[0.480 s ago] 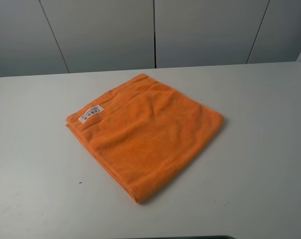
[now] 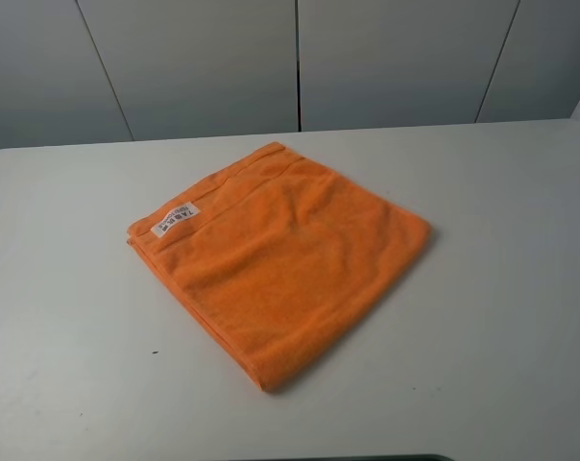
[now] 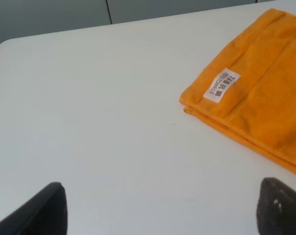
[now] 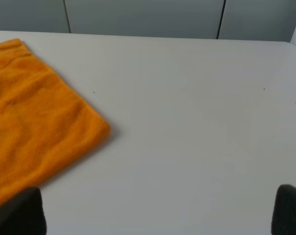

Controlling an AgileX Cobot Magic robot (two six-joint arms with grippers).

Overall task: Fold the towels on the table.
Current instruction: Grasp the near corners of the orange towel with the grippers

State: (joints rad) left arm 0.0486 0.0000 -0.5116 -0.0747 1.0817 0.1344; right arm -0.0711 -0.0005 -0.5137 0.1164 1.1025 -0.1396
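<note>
Exterior high: folded orange towel (image 2: 280,254), white label (image 2: 175,220).

- In the exterior high view, the dark print on the label (image 2: 175,220) of the towel (image 2: 280,254) is too small to read.
- The table (image 2: 501,317) runs off the left, right and lower edges of that frame.
- A dark strip (image 2: 367,458) at the lower edge is cut off; what it is cannot be told.
- In the left wrist view the picture's edge cuts the towel, and only two dark tips of the left gripper (image 3: 160,209) show.
- In the right wrist view the towel is cut likewise, and the right gripper (image 4: 153,213) shows only two blurred tips.
</note>
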